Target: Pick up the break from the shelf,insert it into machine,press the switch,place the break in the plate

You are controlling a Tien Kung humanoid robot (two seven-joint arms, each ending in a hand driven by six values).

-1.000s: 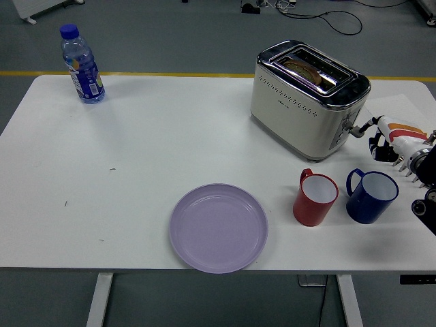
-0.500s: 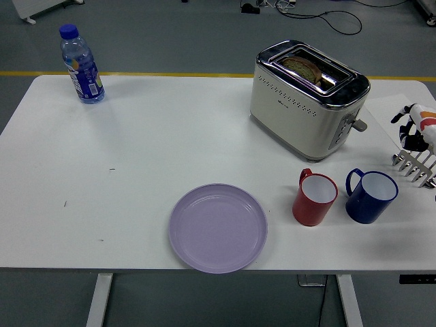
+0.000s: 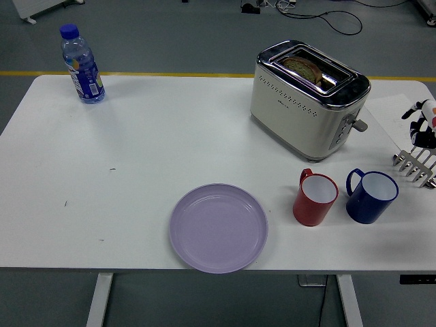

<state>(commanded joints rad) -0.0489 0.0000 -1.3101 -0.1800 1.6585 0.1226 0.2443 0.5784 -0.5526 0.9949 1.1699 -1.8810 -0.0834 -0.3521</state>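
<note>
Bread (image 3: 303, 68): seated in toaster (image 3: 308, 99) slot, far-right of table (image 3: 136, 157); long axis along slot. Right hand (image 3: 424, 122) at right edge, well apart, bread up-left of it; grip state can't tell, holds nothing visible. Left arm absent.

We can read no text for certain anywhere in this view. The toaster (image 3: 308, 96) carries a small dark mark on its cream side, under the rows of holes, but it is too small for us to make out any letters. The water bottle (image 3: 82, 65) wears a blue label with yellow and white patches, and we cannot read its print either. We see no readable numbers or signs elsewhere.
</note>
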